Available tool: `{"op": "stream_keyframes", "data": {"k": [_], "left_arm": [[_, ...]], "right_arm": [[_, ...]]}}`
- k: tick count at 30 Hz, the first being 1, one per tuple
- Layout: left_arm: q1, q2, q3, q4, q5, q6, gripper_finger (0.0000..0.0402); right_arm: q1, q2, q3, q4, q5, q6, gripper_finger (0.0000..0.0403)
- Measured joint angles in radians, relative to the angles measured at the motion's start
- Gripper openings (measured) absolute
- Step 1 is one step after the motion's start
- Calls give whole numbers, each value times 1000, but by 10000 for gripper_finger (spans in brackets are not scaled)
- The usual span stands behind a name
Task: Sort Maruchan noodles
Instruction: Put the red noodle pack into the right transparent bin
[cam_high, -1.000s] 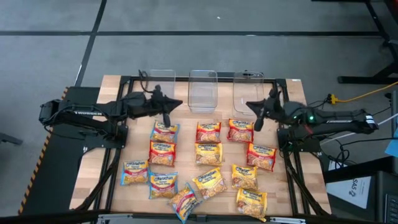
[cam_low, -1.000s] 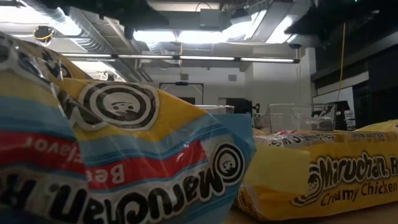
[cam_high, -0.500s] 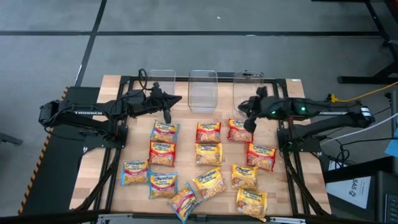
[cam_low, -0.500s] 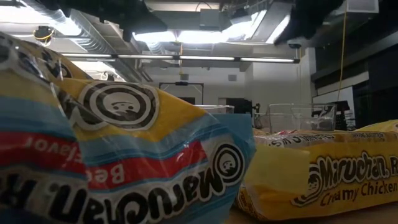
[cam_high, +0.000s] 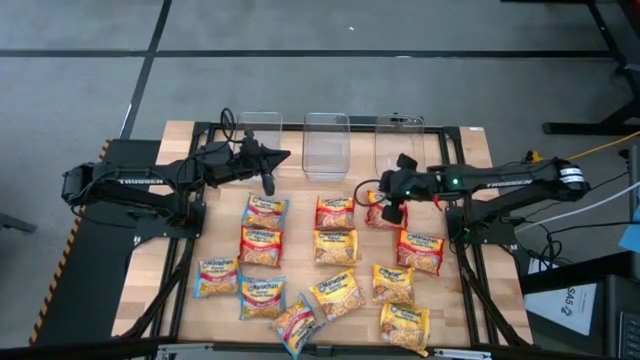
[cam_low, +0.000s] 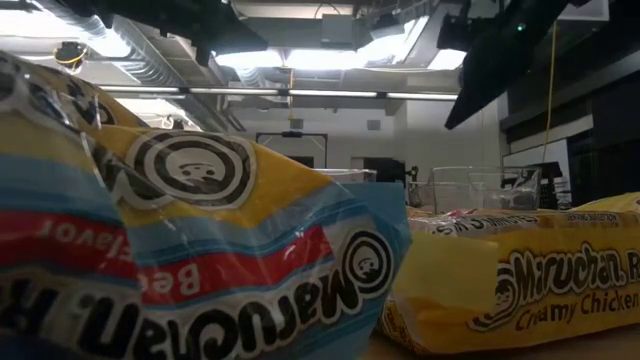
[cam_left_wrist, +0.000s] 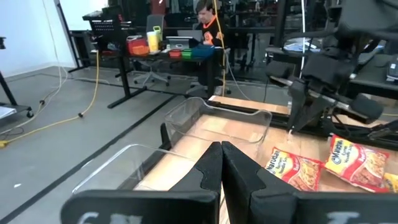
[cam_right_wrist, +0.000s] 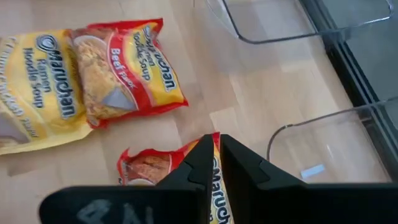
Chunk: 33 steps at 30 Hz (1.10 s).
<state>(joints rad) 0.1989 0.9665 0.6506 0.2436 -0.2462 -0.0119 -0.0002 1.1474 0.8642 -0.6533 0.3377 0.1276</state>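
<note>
Under the right end effector (cam_high: 388, 212) we half-lose a red-trimmed packet (cam_right_wrist: 149, 167); fingers nrly clenched, nothing held. Left end effector (cam_high: 268, 186) clenched, empty.

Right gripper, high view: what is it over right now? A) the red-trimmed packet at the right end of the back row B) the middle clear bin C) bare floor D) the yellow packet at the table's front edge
A: the right gripper is over the red-trimmed packet at the right end of the back row; the right wrist view shows its closed fingers just above that wrapper.
</note>
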Motion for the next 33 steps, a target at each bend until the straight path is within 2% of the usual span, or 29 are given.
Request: {"op": "stream_keyframes", "data": {"k": [3,8,13,15,19,22,25,29,33], "left_arm": [[0,0,0,-3,0,11,0],[28,0,0,-27,4,-1,0],[71,0,0,-27,79,69,0],[82,2,0,-27,120,116,0],[95,5,0,-35,187,189,0],[98,4,0,-42,188,152,0],[97,3,0,-52,189,102,0],[95,3,0,-54,189,98,0],[95,3,0,-56,185,100,0]], "right_arm": [[0,36,0,-9,-10,22,33],[-3,107,-13,-20,35,65,33],[-50,172,-27,-19,50,39,41],[-66,199,-38,-2,49,7,58],[-95,262,-47,37,49,-20,119],[-107,299,-47,34,9,75,167],[-105,312,-47,25,-71,76,203],[-106,303,-47,3,-116,77,228],[-105,295,-47,2,-163,77,229]]}}
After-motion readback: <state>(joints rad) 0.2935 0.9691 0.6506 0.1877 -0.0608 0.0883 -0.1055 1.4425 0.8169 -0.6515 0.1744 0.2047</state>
